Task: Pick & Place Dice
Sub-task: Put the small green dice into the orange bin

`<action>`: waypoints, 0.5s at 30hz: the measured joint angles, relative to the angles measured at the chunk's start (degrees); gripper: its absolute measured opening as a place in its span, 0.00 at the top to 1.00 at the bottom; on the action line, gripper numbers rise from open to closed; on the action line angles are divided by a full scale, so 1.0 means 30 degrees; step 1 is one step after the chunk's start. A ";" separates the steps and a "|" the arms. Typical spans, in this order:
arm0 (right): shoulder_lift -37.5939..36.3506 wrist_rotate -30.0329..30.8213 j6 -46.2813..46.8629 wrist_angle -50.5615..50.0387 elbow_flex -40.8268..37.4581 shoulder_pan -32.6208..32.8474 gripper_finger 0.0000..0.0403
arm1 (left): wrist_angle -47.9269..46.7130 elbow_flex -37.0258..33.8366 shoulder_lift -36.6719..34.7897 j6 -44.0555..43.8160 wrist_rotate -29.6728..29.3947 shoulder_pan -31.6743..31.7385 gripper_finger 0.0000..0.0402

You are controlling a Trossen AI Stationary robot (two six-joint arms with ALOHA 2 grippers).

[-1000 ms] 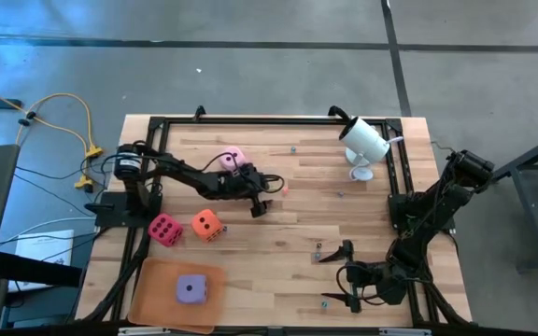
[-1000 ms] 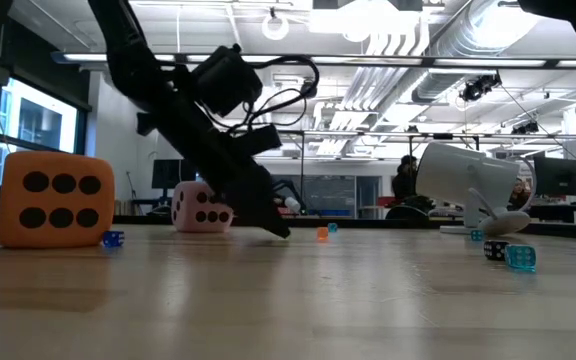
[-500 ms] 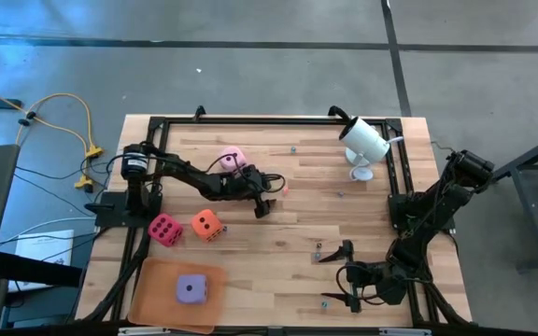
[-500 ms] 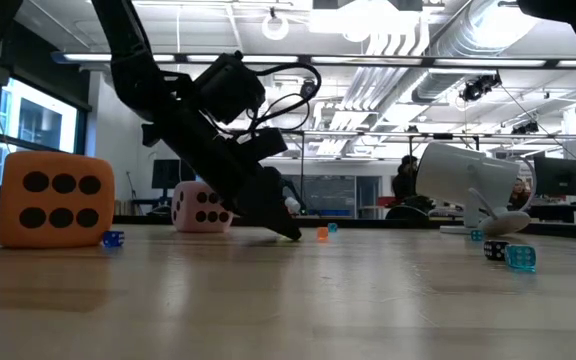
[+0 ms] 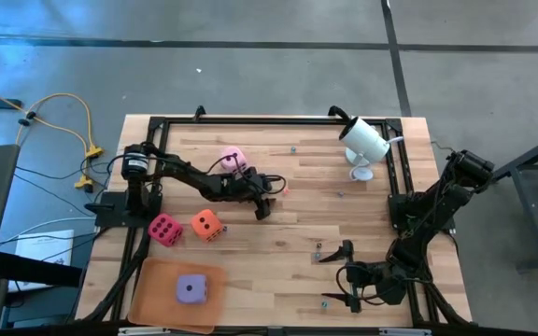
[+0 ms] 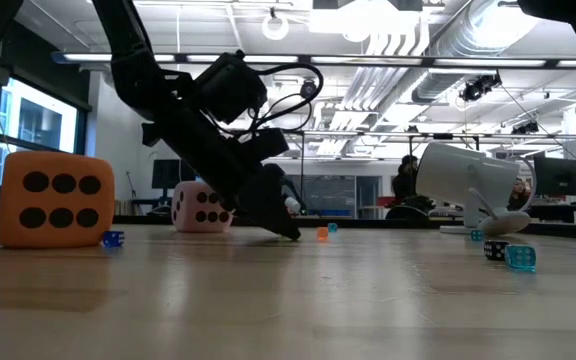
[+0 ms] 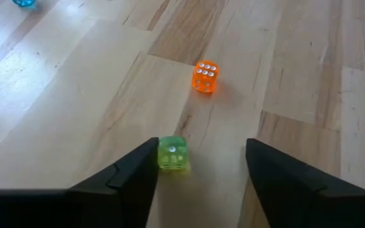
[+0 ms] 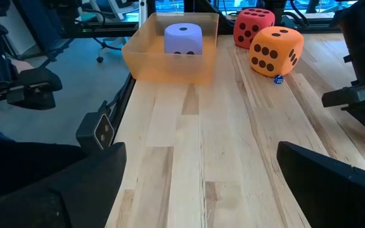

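Note:
The light pink die [image 5: 232,157] rests on the wooden table behind my left arm. The magenta die [image 5: 164,228] and the orange die [image 5: 205,224] sit side by side near the left edge. The purple die [image 5: 191,289] lies in the flat orange tray [image 5: 152,299]. My left gripper [image 7: 201,171] is open, slanting down to the table top at mid-table. A tiny green die [image 7: 172,153] lies between its fingers and a tiny orange die [image 7: 204,76] just beyond. My right gripper [image 8: 201,190] hangs open near the front right. My left gripper has the tiny green die right against the inner side of one fingertip [image 7: 149,158]; whether they touch I cannot tell. The other finger stands well apart from it. The die sits flat on the table, and the fingers slant down at it from the table's left.
A white camera-like device [image 5: 364,140] stands on a foot at the far right. More tiny dice lie scattered: a blue one [image 6: 113,238] by the orange die, and others [image 6: 519,258] toward the right. Black frame rails [image 5: 269,119] run around the table.
My left gripper has dipped a little toward the table top, down at the tiny dice. The big dice and my right arm have kept still.

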 joint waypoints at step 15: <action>0.0000 -0.0006 0.0000 0.0002 0.0000 0.0000 0.01 | 0.0002 -0.0022 0.0029 -0.0010 -0.0385 -0.0560 0.79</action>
